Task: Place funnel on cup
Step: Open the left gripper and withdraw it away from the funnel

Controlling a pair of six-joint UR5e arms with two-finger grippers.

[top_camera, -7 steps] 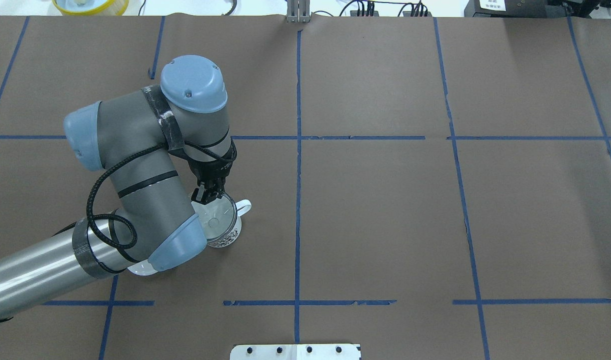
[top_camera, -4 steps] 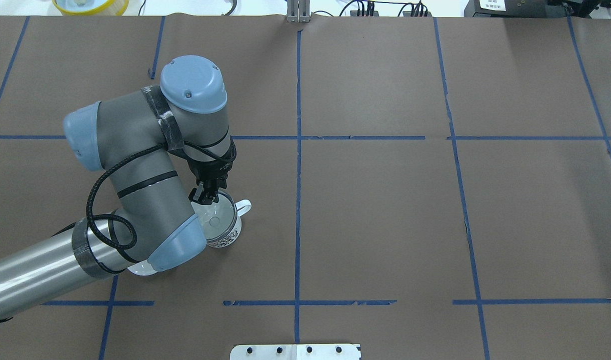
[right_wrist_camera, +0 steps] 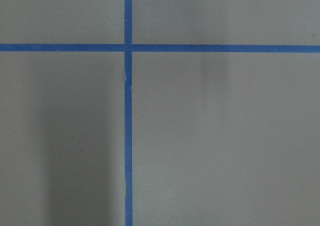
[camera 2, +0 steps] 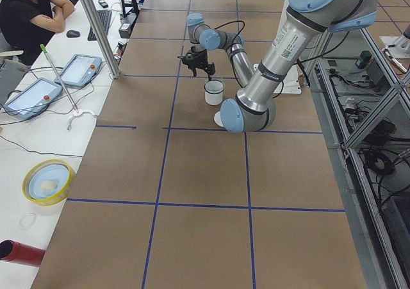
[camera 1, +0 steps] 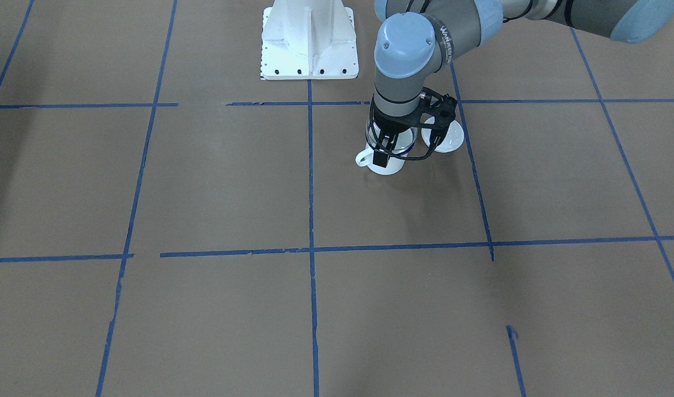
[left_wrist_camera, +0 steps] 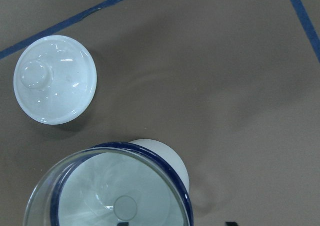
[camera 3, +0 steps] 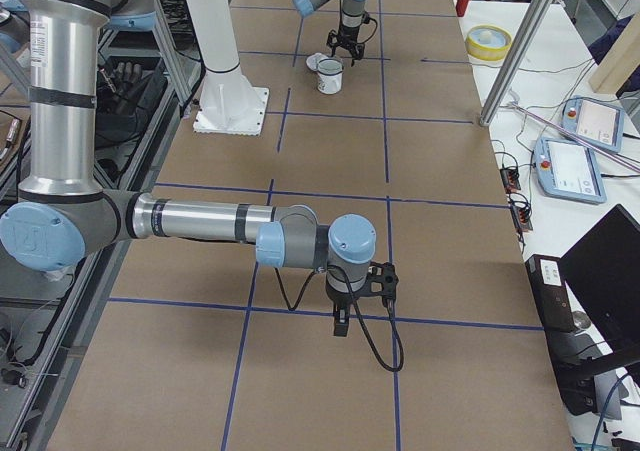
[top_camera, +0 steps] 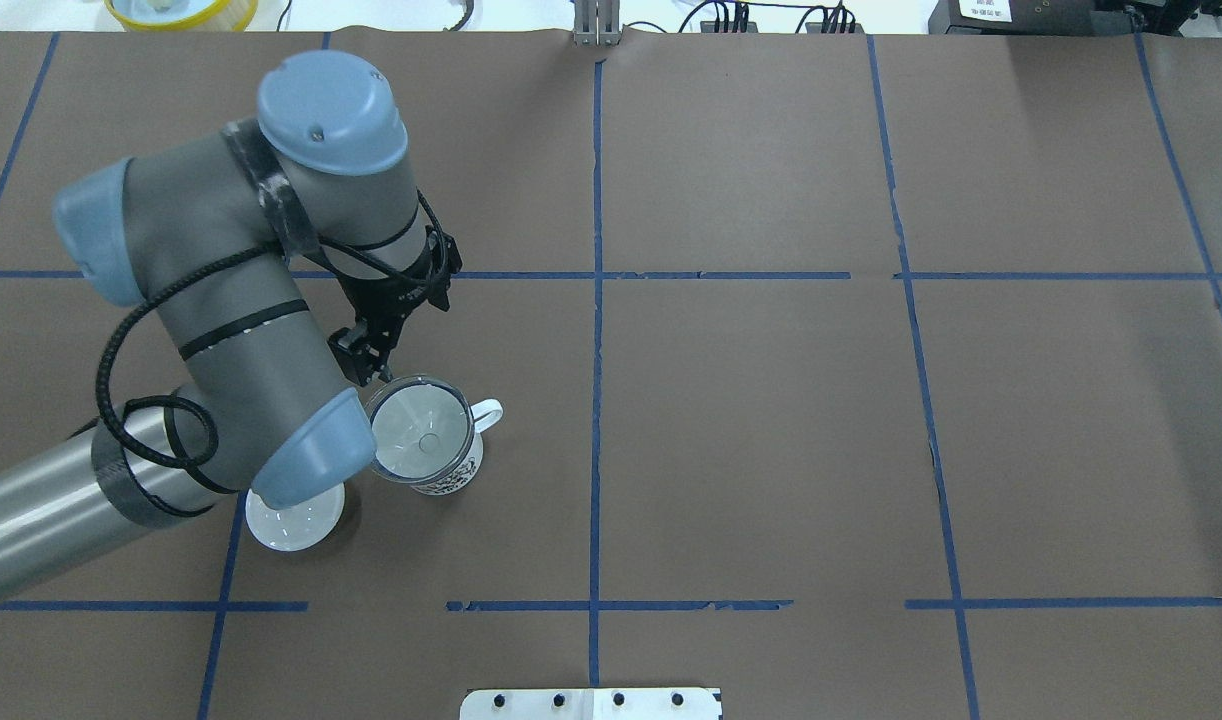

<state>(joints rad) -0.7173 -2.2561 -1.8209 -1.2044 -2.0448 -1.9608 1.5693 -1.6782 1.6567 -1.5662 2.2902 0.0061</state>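
The clear funnel [top_camera: 421, 438] sits mouth-up in the white mug [top_camera: 461, 478], its spout down inside; the mug's loop handle points right. In the left wrist view the funnel [left_wrist_camera: 115, 196] fills the blue-rimmed mug [left_wrist_camera: 167, 156] just below the camera. My left gripper [top_camera: 369, 368] is open and empty, raised just beyond the funnel's far-left rim and apart from it. In the front view it [camera 1: 382, 159] hangs in front of the mug [camera 1: 385, 167]. My right gripper [camera 3: 340, 327] shows only in the right side view, far from the mug over bare table; it is open and empty.
A round white knobbed lid [top_camera: 293, 520] lies on the table beside the mug, near my left forearm; it also shows in the left wrist view [left_wrist_camera: 55, 79]. Blue tape lines cross the brown table cover. The robot's white base [camera 1: 309, 38] stands behind.
My left gripper has let go of the funnel's rim and moved up and away toward the far left. The funnel stays seated in the mug.
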